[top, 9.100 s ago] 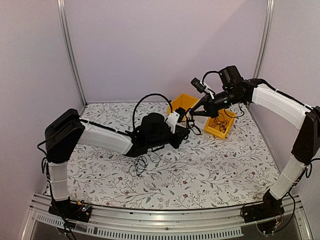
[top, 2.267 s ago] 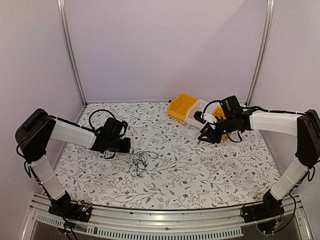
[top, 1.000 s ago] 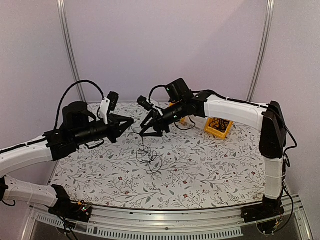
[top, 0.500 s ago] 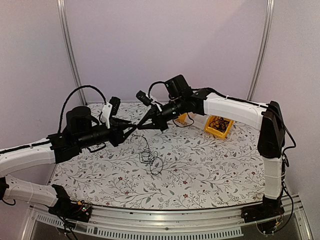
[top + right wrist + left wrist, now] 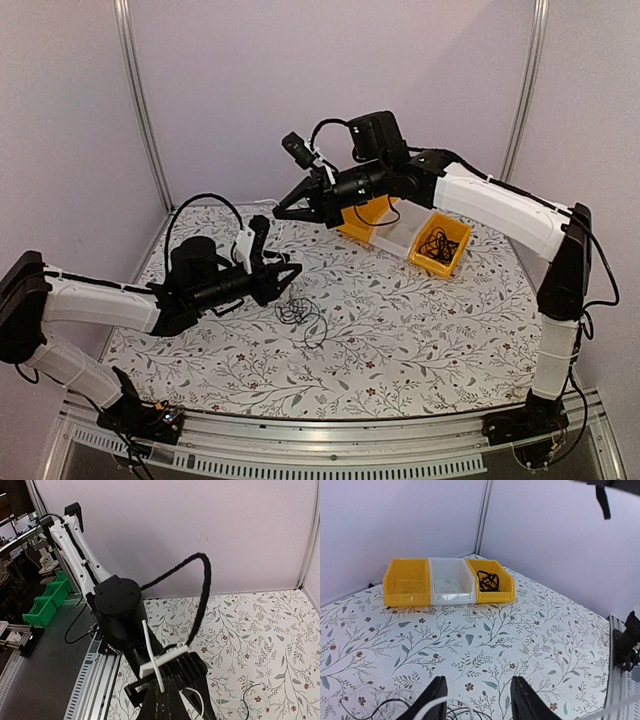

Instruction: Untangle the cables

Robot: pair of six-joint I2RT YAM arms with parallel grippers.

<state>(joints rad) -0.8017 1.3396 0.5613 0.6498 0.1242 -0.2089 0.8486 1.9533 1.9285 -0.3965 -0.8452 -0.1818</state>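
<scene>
From above, the cables (image 5: 300, 315) lay in a loose black clump near the middle of the flowered table (image 5: 420, 350). The left gripper (image 5: 291, 272) hung well above the table, just left of the clump and a little beyond it, apparently not touching. The right gripper (image 5: 279, 212) was high above and farther back, its tips drawn to one point; I could not tell whether they pinched a wire.

In the left wrist view that gripper's fingers (image 5: 438, 700) stood apart, with thin black loops on the table below them. A second clump sat in the right yellow bin (image 5: 495, 596).

The right wrist view looked down on the left arm (image 5: 117, 605).
</scene>
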